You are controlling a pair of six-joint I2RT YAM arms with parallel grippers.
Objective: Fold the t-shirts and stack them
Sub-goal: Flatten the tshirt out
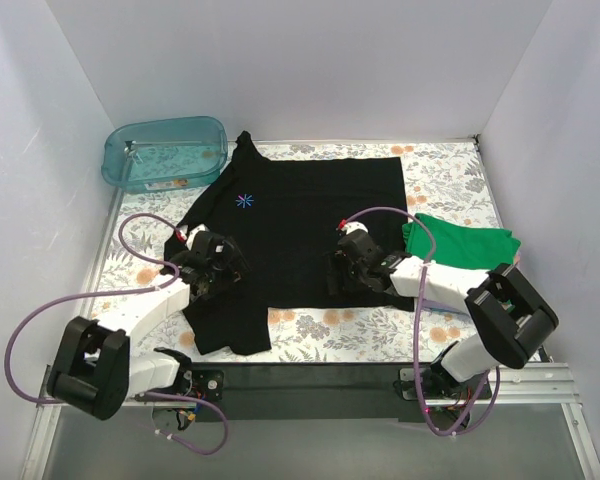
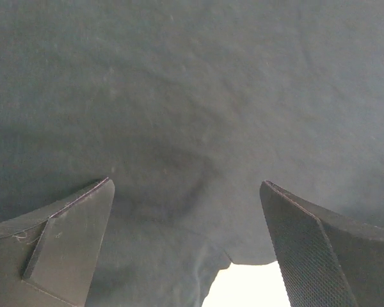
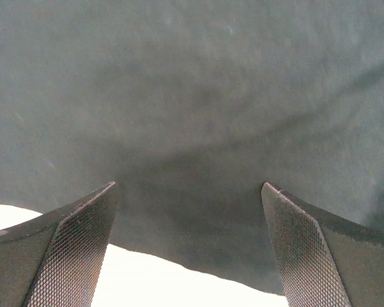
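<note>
A black t-shirt [image 1: 290, 225] with a tiny blue starburst mark [image 1: 244, 201] lies spread over the middle of the table. My left gripper [image 1: 218, 266] is open over its near left part, by the sleeve. My right gripper [image 1: 348, 268] is open over its near right edge. In the left wrist view the black cloth [image 2: 192, 115] fills the frame between my spread fingers [image 2: 70, 236]. In the right wrist view the shirt's hem [image 3: 198, 256] runs between my spread fingers [image 3: 301, 249]. A folded green t-shirt [image 1: 460, 245] lies at the right.
A teal plastic tub [image 1: 165, 152] stands at the back left corner. The table has a floral cover [image 1: 450, 180] and white walls close it in on three sides. Purple cables loop from both arms.
</note>
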